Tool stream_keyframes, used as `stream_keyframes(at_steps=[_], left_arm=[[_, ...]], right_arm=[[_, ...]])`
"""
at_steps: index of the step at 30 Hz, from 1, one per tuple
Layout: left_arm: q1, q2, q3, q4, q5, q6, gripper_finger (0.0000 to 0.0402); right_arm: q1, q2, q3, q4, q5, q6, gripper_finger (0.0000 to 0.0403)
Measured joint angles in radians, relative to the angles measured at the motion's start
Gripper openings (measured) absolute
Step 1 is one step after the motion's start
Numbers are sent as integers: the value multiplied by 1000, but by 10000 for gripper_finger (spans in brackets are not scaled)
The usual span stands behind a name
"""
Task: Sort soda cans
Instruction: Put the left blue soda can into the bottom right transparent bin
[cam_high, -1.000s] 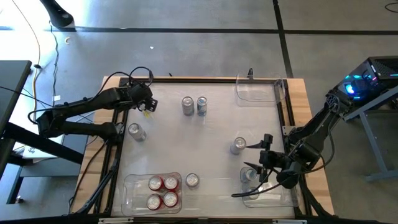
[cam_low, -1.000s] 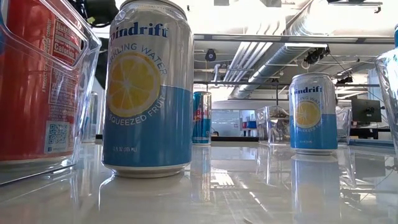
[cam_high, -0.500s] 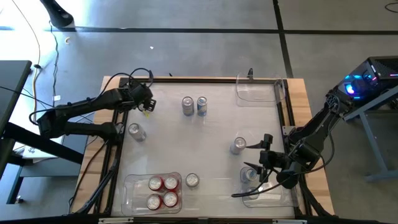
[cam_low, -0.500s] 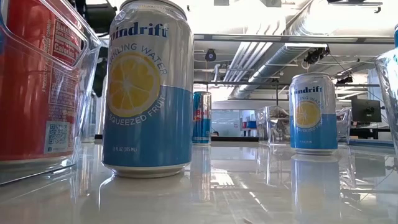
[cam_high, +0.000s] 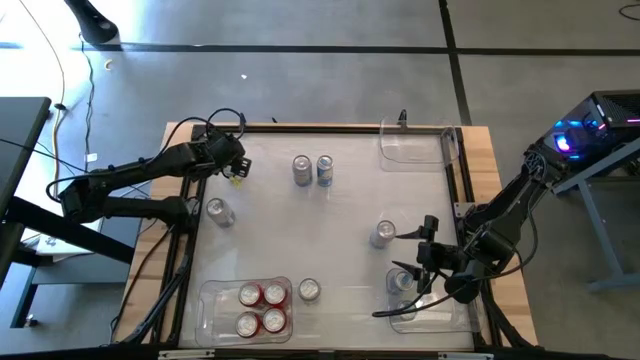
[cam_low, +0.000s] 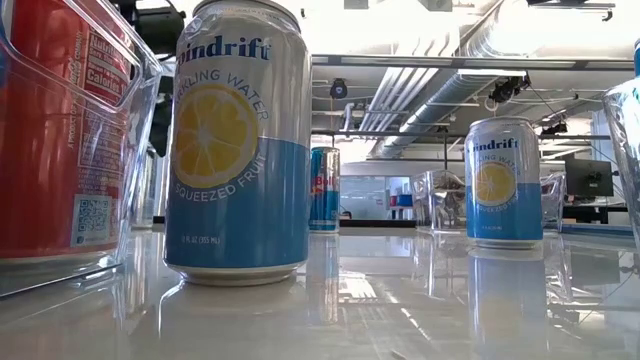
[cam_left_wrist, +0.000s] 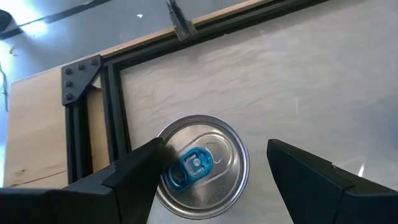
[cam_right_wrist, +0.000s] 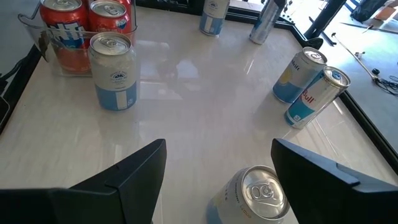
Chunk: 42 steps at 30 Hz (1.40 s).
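My left gripper (cam_high: 233, 163) is open at the table's far left. In its wrist view (cam_left_wrist: 214, 149) it looks down on an upright silver can with a blue tab (cam_left_wrist: 198, 167), with one finger on either side of the can's top. My right gripper (cam_high: 422, 258) is open at the near right, by a clear bin. Its wrist view (cam_right_wrist: 217, 149) shows a silver-and-blue can (cam_right_wrist: 254, 196) standing just ahead, between the fingers. Other cans stand at the far middle (cam_high: 302, 170) (cam_high: 324, 170), at the right (cam_high: 383, 233) and at the near middle (cam_high: 309, 290). One can (cam_high: 218, 211) is at the left.
A clear bin (cam_high: 215, 300) at the near left holds several red cans (cam_high: 262, 308). The near-right bin (cam_high: 450, 315) holds two cans (cam_high: 400, 282). Another clear bin (cam_high: 415, 148) stands at the far right corner. A dark frame rail (cam_left_wrist: 118, 118) runs along the table's left edge.
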Motion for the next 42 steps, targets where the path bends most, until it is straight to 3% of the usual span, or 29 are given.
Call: stream_keyframes(at_steps=[9,27,34,42], left_arm=[[-2,2,58,-15,61,54,280],[68,0,6,-55,-7,66,281],[91,-1,5,-9,49,83,282],[104,-2,5,15,103,101,322]], right_arm=[[0,0,0,0,-1,0,286],[0,0,0,0,-1,0,286],[0,0,0,0,-1,0,286],[0,0,0,0,-1,0,286]])
